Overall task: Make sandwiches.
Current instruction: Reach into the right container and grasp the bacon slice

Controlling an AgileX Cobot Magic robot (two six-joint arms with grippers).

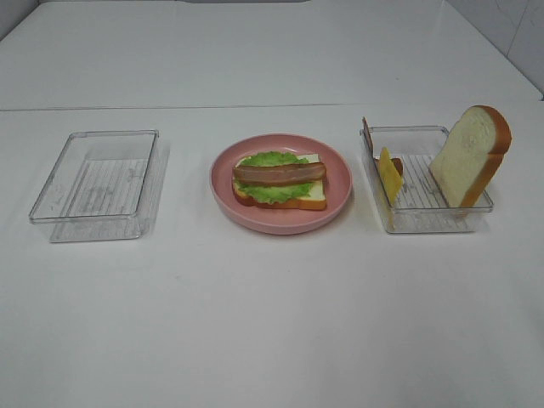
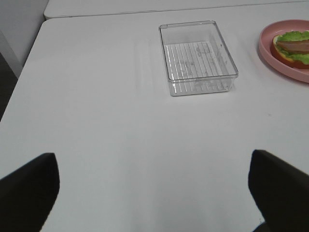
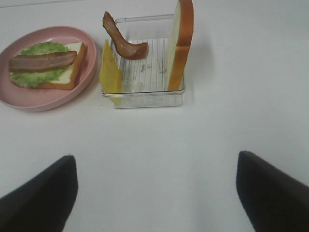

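Where the pink plate [image 1: 280, 226] sits at the middle of the bench [image 1: 272, 323], the sandwich [image 1: 280, 180] lies part-built on it. It comprises one base bread slice [image 1: 311, 199], white with an orange-brown crust and lying flat; ruffled green lettuce [image 1: 270, 159] spread over that slice and showing past its far and near edges; and one brown bacon strip [image 1: 279, 172] laid lengthwise across the lettuce as the topmost layer. Further parts stand in the right tray [image 1: 425, 223], a clear ribbed plastic box just beside the plate on the right arm's side. A second bread slice [image 1: 470, 157] is propped upright against the wall away from the plate, its top well above the rim. A yellow cheese slice [image 1: 390, 174] stands on edge against the wall nearest the plate. A second bacon strip [image 3: 124, 41], curved, has one end on the tray floor and the other rising past the rim at the far corner on the plate side. The left tray [image 1: 93, 229], of the same clear make, sits beyond the plate on the left arm's side, apart from it. The left tool [image 2: 152, 159] hangs above bare bench short of that tray, fingers spread wide, gripping nothing. The right tool [image 3: 155, 159] is likewise spread wide and unladen, short of the right tray.
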